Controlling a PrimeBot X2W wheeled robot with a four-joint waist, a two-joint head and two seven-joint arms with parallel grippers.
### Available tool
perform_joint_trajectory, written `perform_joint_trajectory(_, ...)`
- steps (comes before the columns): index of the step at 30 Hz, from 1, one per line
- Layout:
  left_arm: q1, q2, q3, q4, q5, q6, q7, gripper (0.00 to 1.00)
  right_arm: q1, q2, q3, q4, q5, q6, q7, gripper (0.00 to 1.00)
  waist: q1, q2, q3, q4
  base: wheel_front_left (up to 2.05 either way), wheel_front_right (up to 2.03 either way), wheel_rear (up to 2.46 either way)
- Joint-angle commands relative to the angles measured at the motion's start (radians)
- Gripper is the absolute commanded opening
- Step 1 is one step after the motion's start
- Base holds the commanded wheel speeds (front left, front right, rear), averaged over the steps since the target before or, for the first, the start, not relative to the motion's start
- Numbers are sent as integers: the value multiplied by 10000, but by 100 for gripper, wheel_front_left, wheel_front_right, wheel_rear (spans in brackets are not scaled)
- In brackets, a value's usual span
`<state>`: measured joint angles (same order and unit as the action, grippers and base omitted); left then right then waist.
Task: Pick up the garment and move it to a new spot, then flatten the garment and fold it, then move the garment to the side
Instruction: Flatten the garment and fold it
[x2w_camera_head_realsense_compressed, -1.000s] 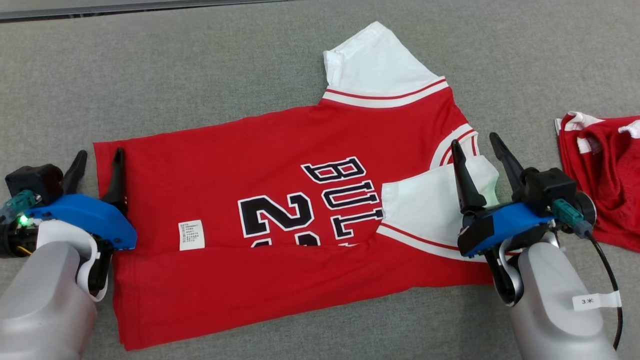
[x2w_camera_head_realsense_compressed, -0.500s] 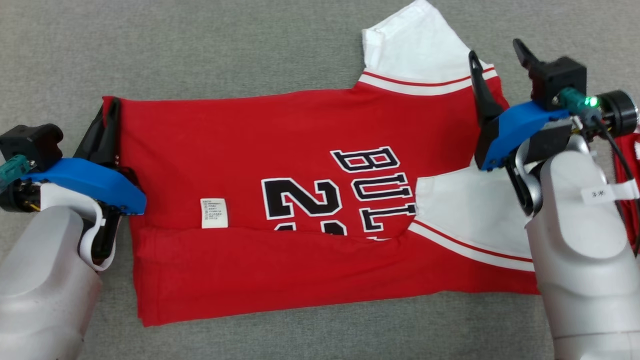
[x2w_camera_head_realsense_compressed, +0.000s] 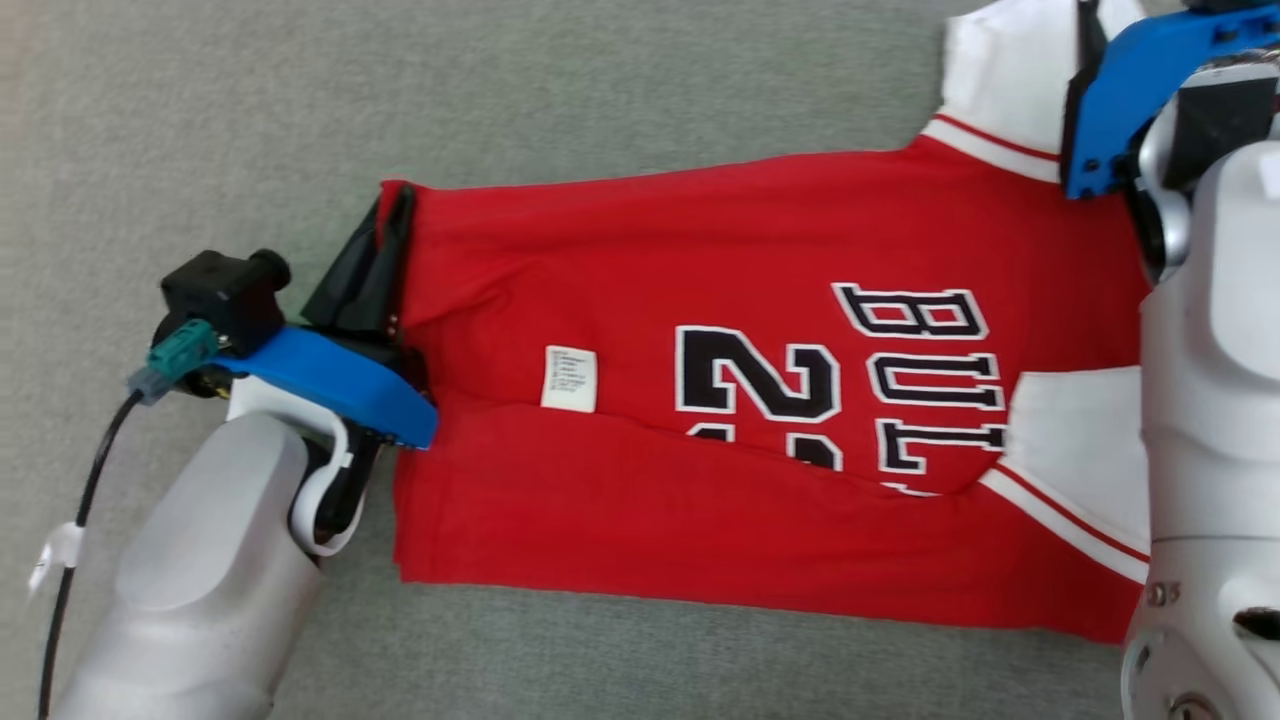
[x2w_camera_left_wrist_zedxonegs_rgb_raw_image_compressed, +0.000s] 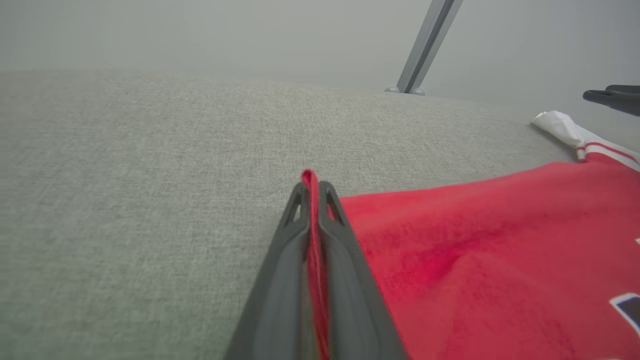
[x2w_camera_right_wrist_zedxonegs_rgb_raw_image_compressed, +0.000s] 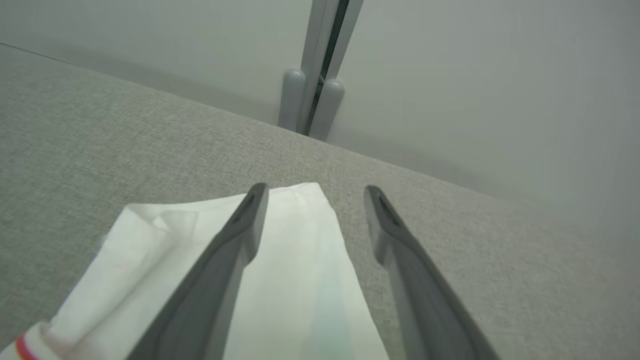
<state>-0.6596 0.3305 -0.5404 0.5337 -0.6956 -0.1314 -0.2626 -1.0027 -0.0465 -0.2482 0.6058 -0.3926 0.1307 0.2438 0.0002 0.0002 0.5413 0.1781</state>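
- Two grippers are at one red jersey (x2w_camera_head_realsense_compressed: 640, 500) of soft knit cloth. It lies spread on the grey woven-fabric table top (x2w_camera_head_realsense_compressed: 600, 100), hem end to the robot's left and collar end to its right.
- The jersey's near long edge is folded up over the front, and the fold covers the bottom of the black, white-edged number and letters (x2w_camera_head_realsense_compressed: 850, 375). A small white rectangular care label (x2w_camera_head_realsense_compressed: 570, 378) sits just above that fold.
- The left gripper (x2w_camera_head_realsense_compressed: 392, 205) is at the far corner of the hem end. Its two long dark fingers are pressed together, with a thin ridge of red cloth pinched between them.
- In the left wrist view, that red edge runs up the slit between the fingers and pokes out just past the tips of the left gripper (x2w_camera_left_wrist_zedxonegs_rgb_raw_image_compressed: 311, 187). The rest of the jersey lies flat to the right of it.
- The right gripper (x2w_camera_right_wrist_zedxonegs_rgb_raw_image_compressed: 315, 192) is over the far white sleeve (x2w_camera_right_wrist_zedxonegs_rgb_raw_image_compressed: 295, 280) at the collar end. Its fingers are spread wide and grip nothing.
- In the right wrist view, the finger on the left lies over the sleeve's white cloth. The finger on the right is over bare grey table just beside the sleeve's edge. Whether either tip touches, I cannot tell.
- The other white sleeve (x2w_camera_head_realsense_compressed: 1075, 440) is folded in over the jersey's front beside the letters, partly behind the pale right forearm (x2w_camera_head_realsense_compressed: 1210, 400).
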Motion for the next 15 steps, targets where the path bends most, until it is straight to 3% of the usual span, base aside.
perform_joint_trajectory(1,-221,-75,-174,-177,-31,13,-24,0,-270,-84,-377,41,-502,1,283,100,-2,-2,362,466,0,0,0)
perform_joint_trajectory(7,-326,-116,-605,-617,-124,13,-24,0,-518,-75,-1852,-243,-1832,1,803,100,-2,-2,615,1025,0,0,0)
perform_joint_trajectory(12,-218,-93,-754,-761,-209,13,-24,0,-327,-72,-2457,-111,-1951,1,1053,100,-2,-2,679,1197,0,0,0)
perform_joint_trajectory(13,-201,-33,-762,-812,-246,13,-25,0,-341,-72,-2519,55,-1988,3,1079,87,-2,-2,745,1222,0,0,0)
perform_joint_trajectory(14,-190,-4,-757,-826,-261,13,-25,0,-312,-69,-2520,151,-1922,3,1091,33,-2,-2,753,1227,0,0,0)
perform_joint_trajectory(15,-174,33,-731,-824,-278,13,-25,0,-293,-64,-2476,216,-1888,3,1072,0,-2,-2,761,1211,0,0,0)
